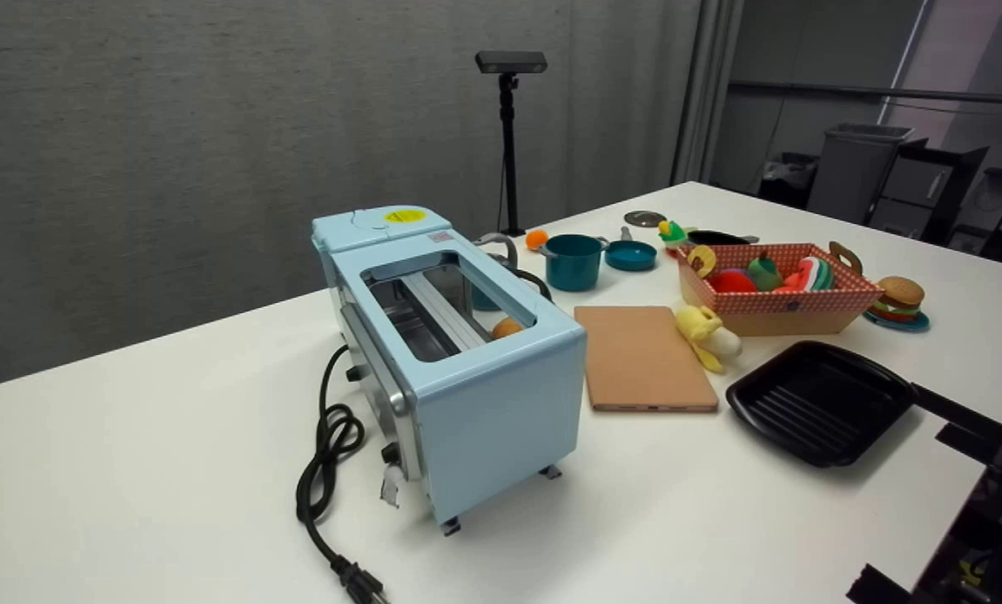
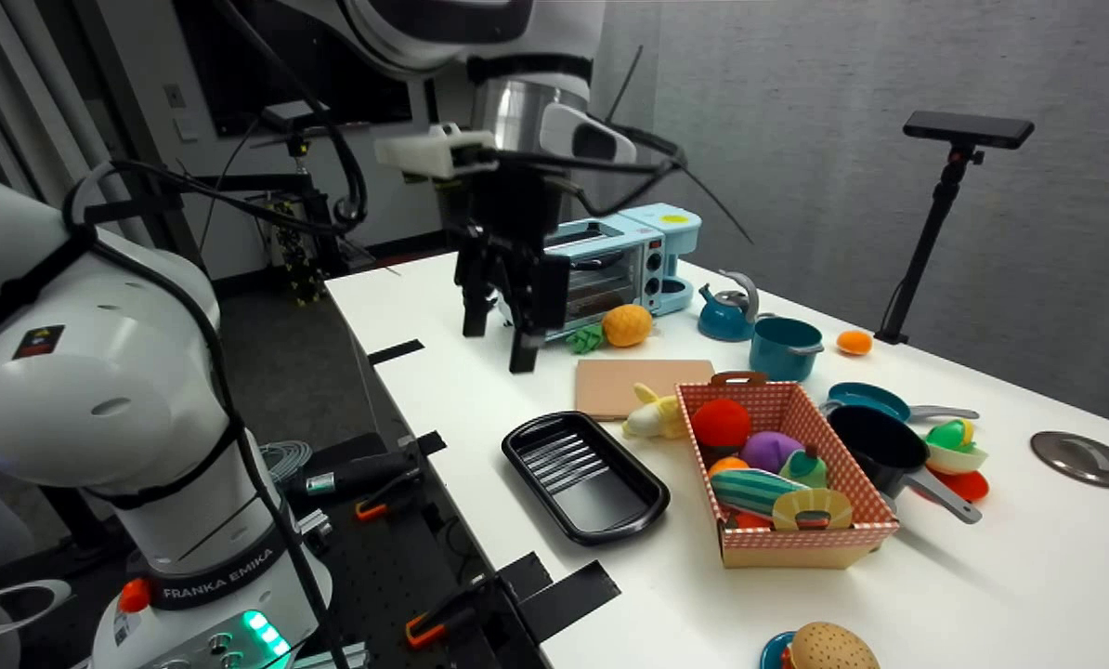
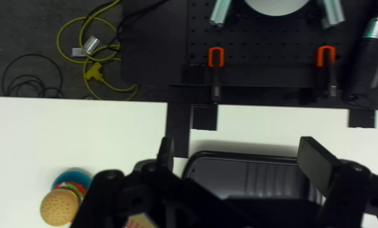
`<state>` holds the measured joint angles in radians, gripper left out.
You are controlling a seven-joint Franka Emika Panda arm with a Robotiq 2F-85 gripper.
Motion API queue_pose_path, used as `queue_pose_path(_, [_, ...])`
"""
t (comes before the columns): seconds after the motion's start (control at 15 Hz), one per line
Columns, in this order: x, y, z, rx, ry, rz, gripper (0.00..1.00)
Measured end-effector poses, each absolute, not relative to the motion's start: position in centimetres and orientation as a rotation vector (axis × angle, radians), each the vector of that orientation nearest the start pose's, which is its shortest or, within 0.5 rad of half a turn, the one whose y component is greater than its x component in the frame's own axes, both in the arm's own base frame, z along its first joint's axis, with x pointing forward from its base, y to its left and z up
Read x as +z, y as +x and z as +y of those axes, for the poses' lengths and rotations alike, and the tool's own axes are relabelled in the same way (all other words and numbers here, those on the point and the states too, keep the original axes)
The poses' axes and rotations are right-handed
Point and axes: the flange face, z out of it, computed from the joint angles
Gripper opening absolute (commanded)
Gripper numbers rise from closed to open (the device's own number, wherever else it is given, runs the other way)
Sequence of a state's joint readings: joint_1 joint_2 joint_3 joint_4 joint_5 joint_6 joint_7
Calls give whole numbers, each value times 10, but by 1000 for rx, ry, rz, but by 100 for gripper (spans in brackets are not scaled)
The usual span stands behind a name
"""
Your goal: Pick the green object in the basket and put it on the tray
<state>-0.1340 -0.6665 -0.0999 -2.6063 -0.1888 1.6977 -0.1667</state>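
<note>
The green object (image 1: 765, 273) is a small rounded green toy piece with a dark stem. It lies among other toy food in the basket and also shows in an exterior view (image 2: 804, 467). The basket (image 1: 782, 323) has red-checked walls, seen in both exterior views (image 2: 787, 556); only a corner shows in the wrist view (image 3: 140, 221). The tray, a black ridged pan (image 1: 820, 403), lies beside the basket (image 2: 601, 497) and partly shows below the fingers in the wrist view (image 3: 220, 174). My gripper (image 2: 499, 346) is open and empty, raised above the table (image 3: 238, 153).
A blue toaster oven (image 1: 501, 419) stands beside a tan board (image 1: 644, 356). A toy banana (image 2: 655, 415) lies between board and basket. A toy burger (image 2: 828, 648) is near the basket. Pots (image 2: 785, 348) and pans (image 2: 875, 446) stand behind it. A toy pineapple (image 2: 627, 325) is by the oven.
</note>
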Motion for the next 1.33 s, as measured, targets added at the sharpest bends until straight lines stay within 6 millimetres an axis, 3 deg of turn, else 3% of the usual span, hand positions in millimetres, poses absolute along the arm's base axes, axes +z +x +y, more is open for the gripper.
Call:
queue_pose_path(0.33, [524, 319, 16, 300, -3099, 40, 100])
queue_pose_path(0.47, [547, 319, 44, 266, -3107, 44, 100])
queue_pose_path(0.93, [545, 325, 44, 274, -3105, 51, 100])
queue_pose_path(1.33, [522, 365, 30, 382, -3111, 73, 100])
